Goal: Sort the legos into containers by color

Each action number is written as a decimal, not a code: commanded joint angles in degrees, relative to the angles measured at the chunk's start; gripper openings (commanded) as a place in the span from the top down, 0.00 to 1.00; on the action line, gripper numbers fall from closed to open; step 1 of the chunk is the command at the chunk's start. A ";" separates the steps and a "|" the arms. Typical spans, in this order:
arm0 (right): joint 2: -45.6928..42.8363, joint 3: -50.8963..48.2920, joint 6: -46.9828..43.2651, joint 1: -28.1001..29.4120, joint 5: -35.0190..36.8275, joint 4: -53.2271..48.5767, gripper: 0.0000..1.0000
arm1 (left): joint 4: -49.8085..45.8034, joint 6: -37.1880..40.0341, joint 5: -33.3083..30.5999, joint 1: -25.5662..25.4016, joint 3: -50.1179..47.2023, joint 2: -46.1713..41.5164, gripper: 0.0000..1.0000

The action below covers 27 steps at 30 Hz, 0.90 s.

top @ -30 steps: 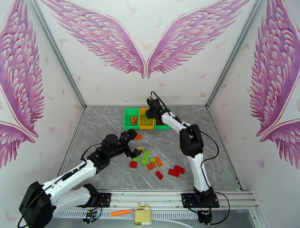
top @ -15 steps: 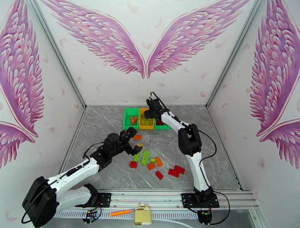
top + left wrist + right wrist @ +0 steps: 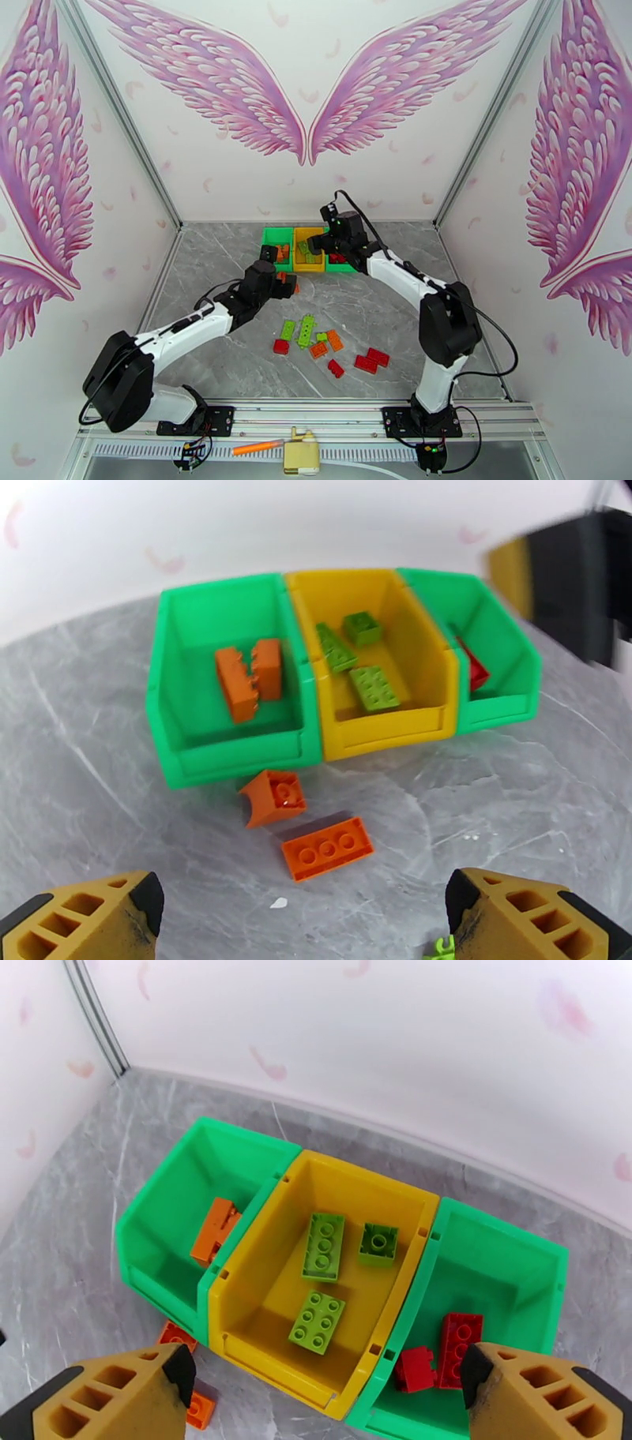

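My left gripper (image 3: 304, 898) is low over the table (image 3: 513, 796) and faces the row of three bins. Its two fingers (image 3: 87, 918) are spread wide and there is nothing between them. Just in front of the left green bin (image 3: 170, 717) two orange bricks (image 3: 328, 847) lie on the table, close to each other and close to the bin's front wall (the nearer one lies flat upside down, the other is tilted). Inside that bin I see two more orange pieces (image 3: 249, 677), side by side.

My right gripper (image 3: 326, 1370) hangs above the bins, and its fingers are also released and empty. Below it, the yellow bin (image 3: 261, 1276) in the middle holds three light green bricks (image 3: 324, 1246). The right green bin (image 3: 513, 1276) holds two red bricks (image 3: 460, 1347) near its front wall.

From the top camera, the loose bricks (image 3: 306, 328) lie in a scattered group on the table, on the side of the arm bases and well apart from the bins. Green, orange and red ones are mixed together there.
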 commanded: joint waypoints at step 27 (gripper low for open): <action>-21.55 -28.16 3.24 -0.01 -2.89 6.44 0.01 | -17.68 -19.87 -2.50 -1.68 25.71 31.70 0.08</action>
